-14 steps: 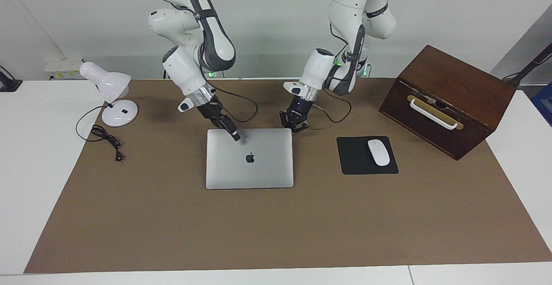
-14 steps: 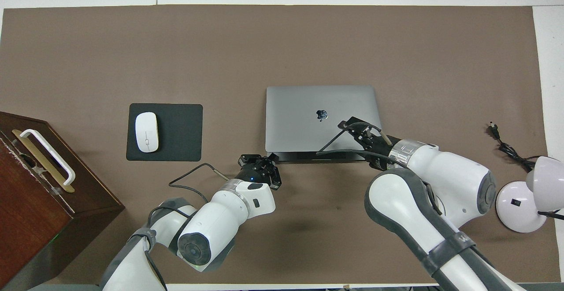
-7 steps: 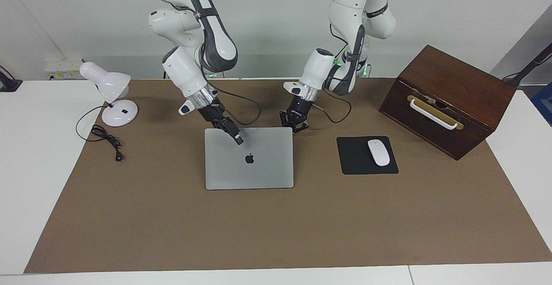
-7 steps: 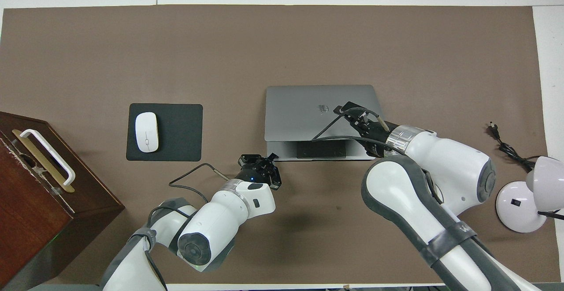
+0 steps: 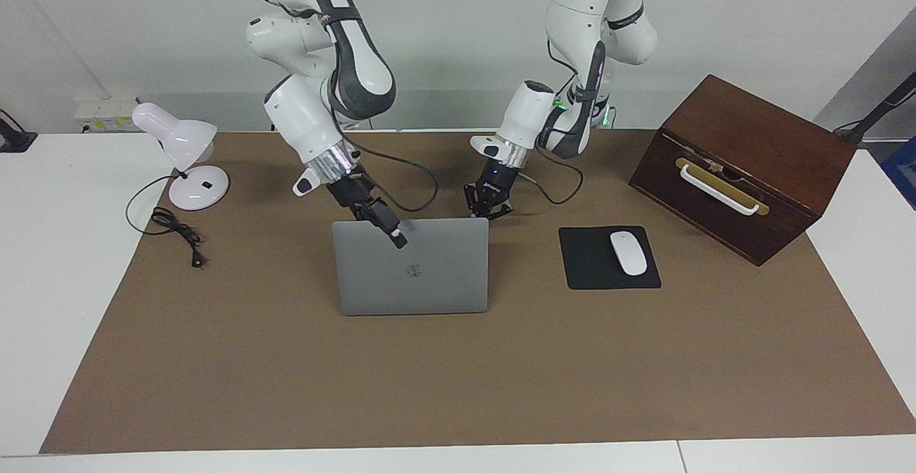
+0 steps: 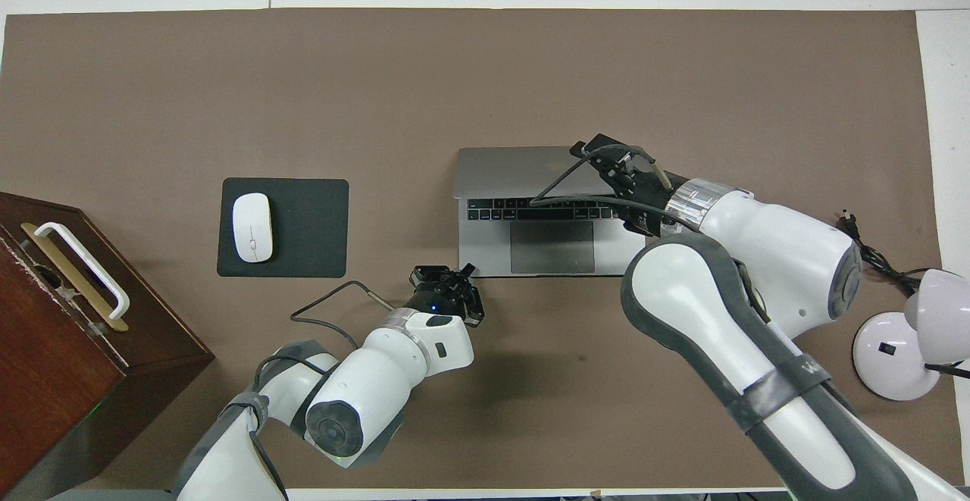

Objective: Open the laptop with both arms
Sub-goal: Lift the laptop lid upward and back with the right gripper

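The silver-grey laptop (image 5: 429,280) stands partly open in the middle of the table, with its lid raised steeply. In the overhead view its black keyboard (image 6: 542,209) and grey trackpad (image 6: 552,247) show. My right gripper (image 5: 396,235) is open at the lid's free top edge, one finger across the lid's outer face; in the overhead view it (image 6: 599,151) is over the lid. My left gripper (image 5: 489,210) is open and low at the corner of the laptop's base nearest the robots, toward the left arm's end (image 6: 445,277). I cannot tell whether it touches the base.
A black mouse pad (image 5: 597,272) with a white mouse (image 5: 627,252) lies beside the laptop toward the left arm's end. A brown wooden box (image 5: 744,165) with a white handle stands at that end. A white desk lamp (image 5: 187,151) and its black cable (image 5: 175,230) are at the right arm's end.
My right gripper has risen and swung away from the robots with the lid. The lid went from nearly flat to steeply raised, and the keyboard now shows. The left gripper has not moved.
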